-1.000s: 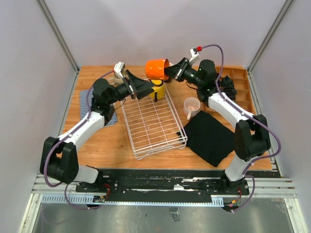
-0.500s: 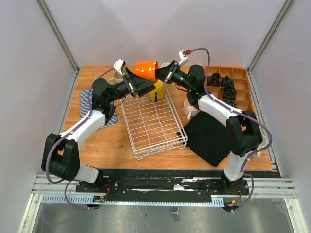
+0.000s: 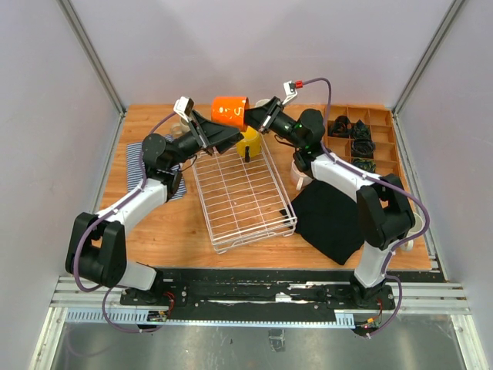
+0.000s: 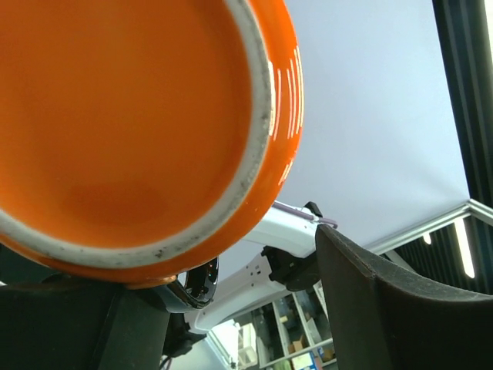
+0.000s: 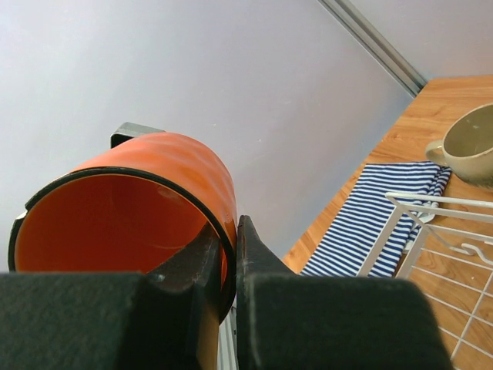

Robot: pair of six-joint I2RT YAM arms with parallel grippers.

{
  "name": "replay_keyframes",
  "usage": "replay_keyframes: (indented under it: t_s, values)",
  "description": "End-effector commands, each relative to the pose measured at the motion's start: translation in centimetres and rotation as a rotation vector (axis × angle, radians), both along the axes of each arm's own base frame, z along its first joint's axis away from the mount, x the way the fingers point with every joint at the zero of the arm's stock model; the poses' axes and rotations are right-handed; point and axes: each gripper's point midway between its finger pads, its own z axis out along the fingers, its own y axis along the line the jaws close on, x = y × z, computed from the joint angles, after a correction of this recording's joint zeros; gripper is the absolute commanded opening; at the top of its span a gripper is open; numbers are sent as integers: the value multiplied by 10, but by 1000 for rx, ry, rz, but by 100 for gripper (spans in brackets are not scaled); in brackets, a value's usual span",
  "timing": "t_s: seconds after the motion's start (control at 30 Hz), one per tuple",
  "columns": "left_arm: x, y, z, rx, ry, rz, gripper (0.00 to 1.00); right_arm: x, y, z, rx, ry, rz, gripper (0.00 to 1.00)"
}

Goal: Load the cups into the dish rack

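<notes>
Pinching the rim of the orange mug (image 3: 229, 112) with clenched fingers (image 5: 192, 270), the right gripper (image 3: 258, 117) offers it over the dish rack (image 3: 254, 237) to the spread, seemingly empty fingers (image 4: 385, 301) of the left gripper (image 3: 219, 132).

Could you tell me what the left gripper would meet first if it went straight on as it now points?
Most likely the orange cup, whose base fills the left wrist view just ahead; the right gripper holds it by the rim.

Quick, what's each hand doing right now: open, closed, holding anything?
Left hand: open, fingers either side of the orange mug, not clamped on it.
Right hand: closed on the orange mug's rim, holding it.
</notes>
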Motion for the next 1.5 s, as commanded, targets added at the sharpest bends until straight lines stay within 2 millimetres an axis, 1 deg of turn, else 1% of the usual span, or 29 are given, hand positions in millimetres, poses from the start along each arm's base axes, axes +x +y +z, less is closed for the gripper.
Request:
replay_keyframes:
  t_s: [0.0,0.2,0.3,0.43,0.53,0.67,0.8,0.87,1.0,1.03,1.1,1.17,1.2,1.23,1.37,1.43,1.47]
  values:
    - [-8,14,33,-62,-105,36,70,-11,-2,20,58,-86,22,1]
    - [-5,14,32,-50,-107,44,62,-13,-2,17,56,-83,30,1]
    - [-3,14,32,-51,-106,50,53,-14,-2,15,52,-81,33,1]
    - [-3,13,32,-43,-113,40,47,-14,-2,11,42,-75,34,1]
    - [-1,11,30,-23,-115,44,38,-14,-1,7,31,-72,35,1]
    - [2,10,26,-6,-111,47,30,-14,1,3,18,-64,41,1]
    - [3,10,21,-2,-100,50,14,-15,2,-1,4,-62,47,1]
    - [4,10,19,-1,-99,53,1,-15,2,-4,-3,-59,49,1]
    - [4,11,14,2,-98,68,1,-15,2,-8,-12,-54,52,1]
    - [4,12,14,3,-101,72,0,-15,2,-9,-13,-51,53,5]
    - [4,12,12,5,-104,80,0,-14,0,-11,-16,-44,49,21]
    - [4,13,12,8,-114,88,1,-12,-4,-13,-17,-37,42,30]
    - [5,13,11,9,-116,94,0,-11,-6,-15,-17,-30,35,36]
    - [5,14,12,10,-121,100,0,-10,-9,-17,-18,-23,30,40]
    - [11,15,7,33,-111,125,0,-4,-27,-24,-24,-4,-12,45]
    - [16,15,-1,74,-101,146,1,-1,-39,-31,-33,11,-41,48]
    - [21,15,-8,108,-82,163,1,1,-47,-36,-42,24,-61,49]
